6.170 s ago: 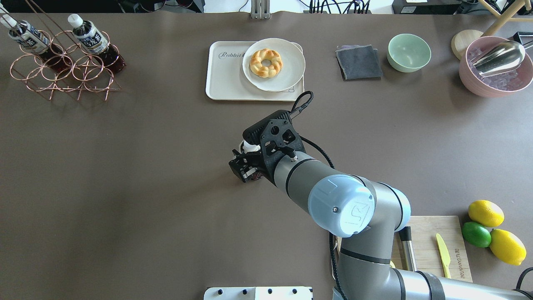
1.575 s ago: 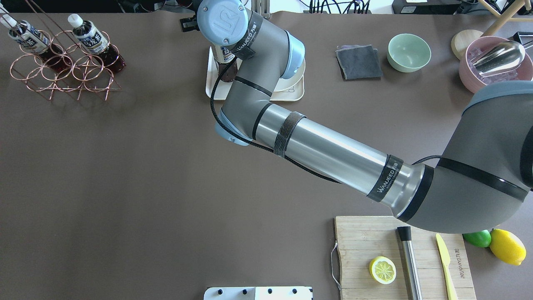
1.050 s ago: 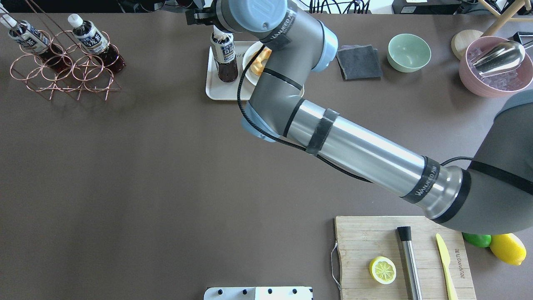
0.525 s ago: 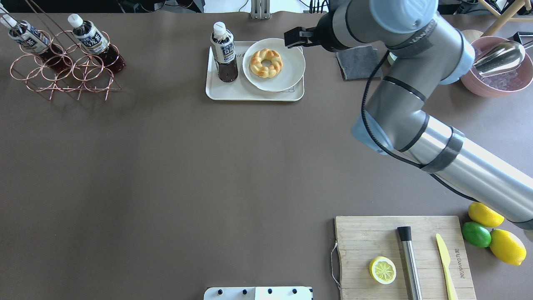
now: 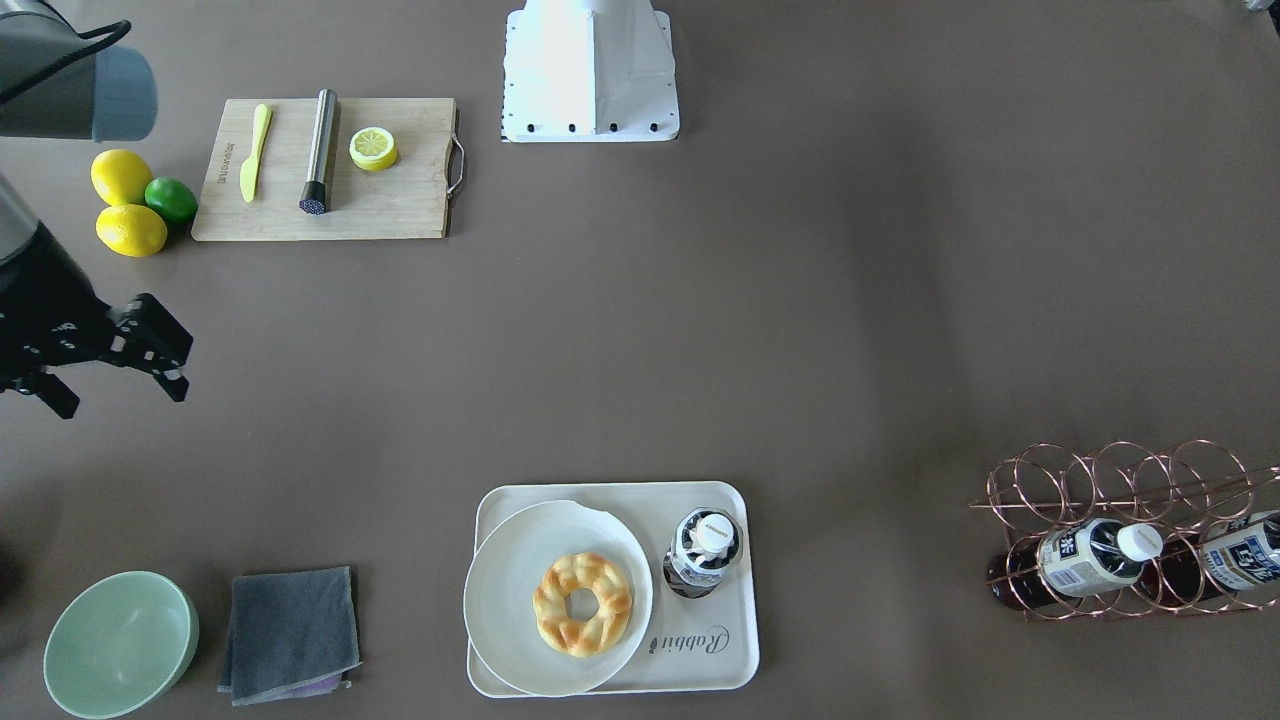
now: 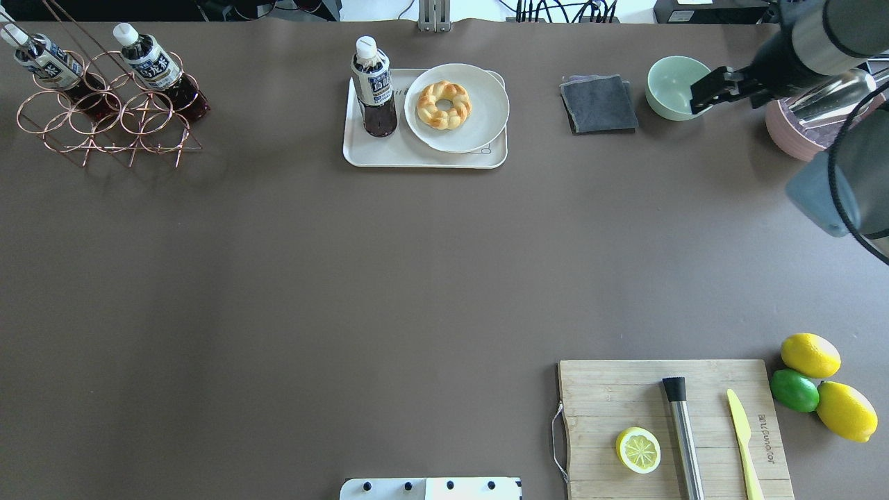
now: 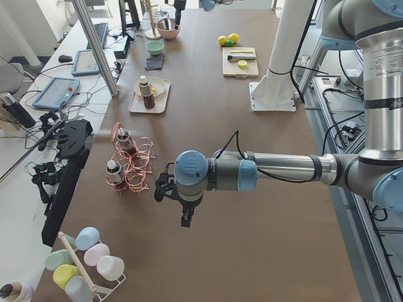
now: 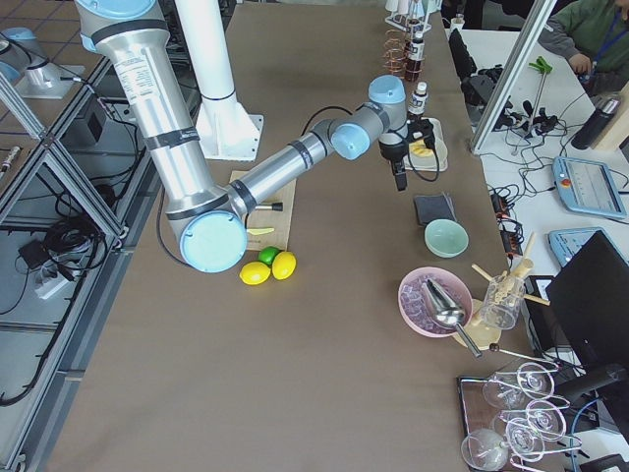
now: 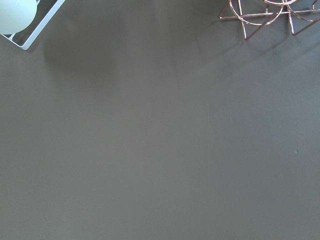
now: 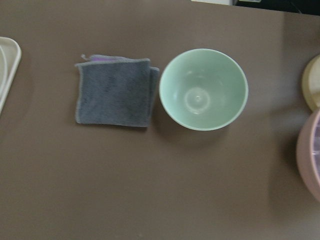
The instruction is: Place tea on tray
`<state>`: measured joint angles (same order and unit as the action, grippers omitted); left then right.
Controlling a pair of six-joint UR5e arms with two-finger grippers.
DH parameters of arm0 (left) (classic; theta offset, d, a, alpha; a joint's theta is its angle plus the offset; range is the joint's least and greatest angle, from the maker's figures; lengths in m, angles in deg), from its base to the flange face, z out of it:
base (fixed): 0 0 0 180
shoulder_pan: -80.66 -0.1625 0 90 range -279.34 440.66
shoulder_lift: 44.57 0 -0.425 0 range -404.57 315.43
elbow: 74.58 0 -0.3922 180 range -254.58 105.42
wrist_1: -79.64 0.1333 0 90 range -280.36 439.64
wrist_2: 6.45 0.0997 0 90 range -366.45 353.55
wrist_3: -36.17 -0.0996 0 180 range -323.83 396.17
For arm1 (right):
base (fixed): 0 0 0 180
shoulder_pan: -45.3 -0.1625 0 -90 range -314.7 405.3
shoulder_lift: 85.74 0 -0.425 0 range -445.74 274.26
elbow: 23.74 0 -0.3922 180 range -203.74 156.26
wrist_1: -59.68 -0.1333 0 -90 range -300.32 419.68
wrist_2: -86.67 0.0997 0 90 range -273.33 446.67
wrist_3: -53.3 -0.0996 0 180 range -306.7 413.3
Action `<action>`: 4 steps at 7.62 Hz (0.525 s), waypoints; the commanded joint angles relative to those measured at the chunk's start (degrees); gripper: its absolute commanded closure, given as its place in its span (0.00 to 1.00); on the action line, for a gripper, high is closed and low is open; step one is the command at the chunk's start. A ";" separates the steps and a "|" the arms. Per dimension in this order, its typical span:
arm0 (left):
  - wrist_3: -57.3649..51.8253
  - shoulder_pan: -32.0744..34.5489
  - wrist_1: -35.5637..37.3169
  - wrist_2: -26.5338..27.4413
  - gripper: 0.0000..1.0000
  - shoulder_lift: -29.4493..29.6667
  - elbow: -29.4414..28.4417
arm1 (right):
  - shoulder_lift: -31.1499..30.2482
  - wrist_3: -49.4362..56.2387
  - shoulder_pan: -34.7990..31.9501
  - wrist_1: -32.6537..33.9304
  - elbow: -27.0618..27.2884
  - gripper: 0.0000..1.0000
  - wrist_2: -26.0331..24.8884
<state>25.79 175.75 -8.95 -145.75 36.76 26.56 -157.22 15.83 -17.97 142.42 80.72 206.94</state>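
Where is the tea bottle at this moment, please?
In the overhead view the tea stands upright on the left end of the tray, close beside the white plate that holds the doughnut.

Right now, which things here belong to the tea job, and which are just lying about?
Job: tea, standing on the tray.
Lying about: plate, doughnut, grey cloth, green bowl, copper rack, cutting board, lemons, lime.
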 commanded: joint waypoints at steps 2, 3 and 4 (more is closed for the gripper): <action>-0.08 0.00 0.52 0.00 0.03 -1.61 -0.15 | -11.12 41.67 -17.54 18.55 0.84 0.00 2.07; 0.00 0.00 0.79 0.00 0.03 -1.61 -0.42 | -16.53 51.17 -23.25 19.21 0.23 0.00 2.16; -0.08 0.00 0.18 0.00 0.03 -2.75 -0.51 | -20.59 58.66 -27.05 19.13 -1.17 0.00 1.81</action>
<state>25.75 175.76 -8.42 -145.76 35.17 26.31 -170.54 59.13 -37.02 159.78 81.28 209.02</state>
